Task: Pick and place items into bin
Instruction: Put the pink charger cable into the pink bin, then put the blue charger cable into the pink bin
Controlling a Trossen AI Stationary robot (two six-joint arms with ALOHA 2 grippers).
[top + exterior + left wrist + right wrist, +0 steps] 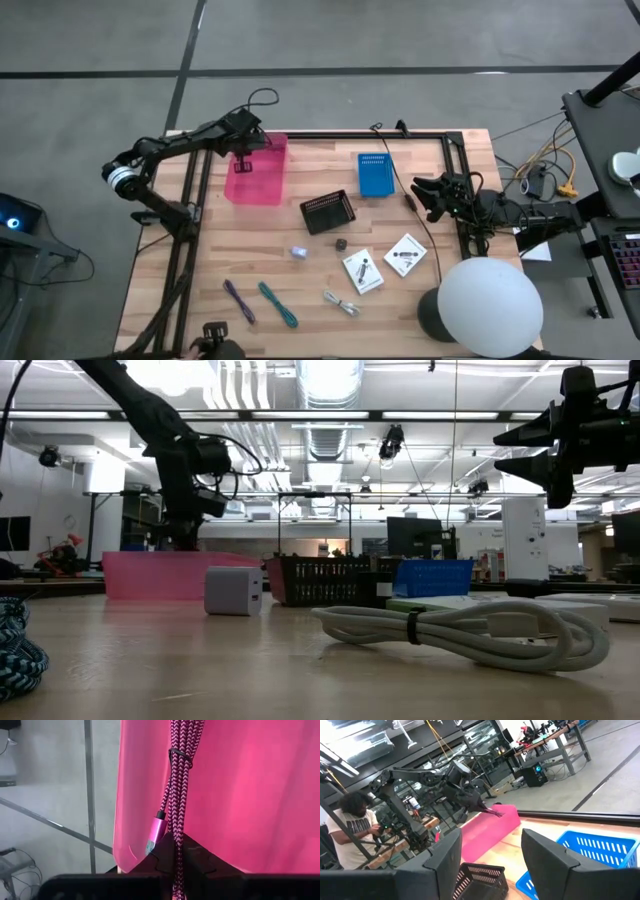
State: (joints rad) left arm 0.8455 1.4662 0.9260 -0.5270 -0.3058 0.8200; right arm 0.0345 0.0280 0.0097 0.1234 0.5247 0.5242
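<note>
The left gripper (174, 857) has its fingers pressed together on a braided pink-purple cable (179, 775), which hangs over the pink bin (256, 172). This bin stands at about 10 o'clock on the wooden table (250, 250). The right gripper (424, 195) waits above the table at 3 o'clock, its fingers apart and holding nothing.

Near the middle stands a black basket (328, 212), and a blue basket (374, 174) at 1 o'clock. Still on the wood are two white packets (384, 263) at 5 o'clock, a small dark knob (340, 244), a white charger block (233, 591), a white bundled cable (470, 632), and a purple cable (238, 298) with a green cable (277, 304) at 7 o'clock.

The room behind has a ceiling with pipes and lamps, benches, and a person (349, 835) at a side table.
</note>
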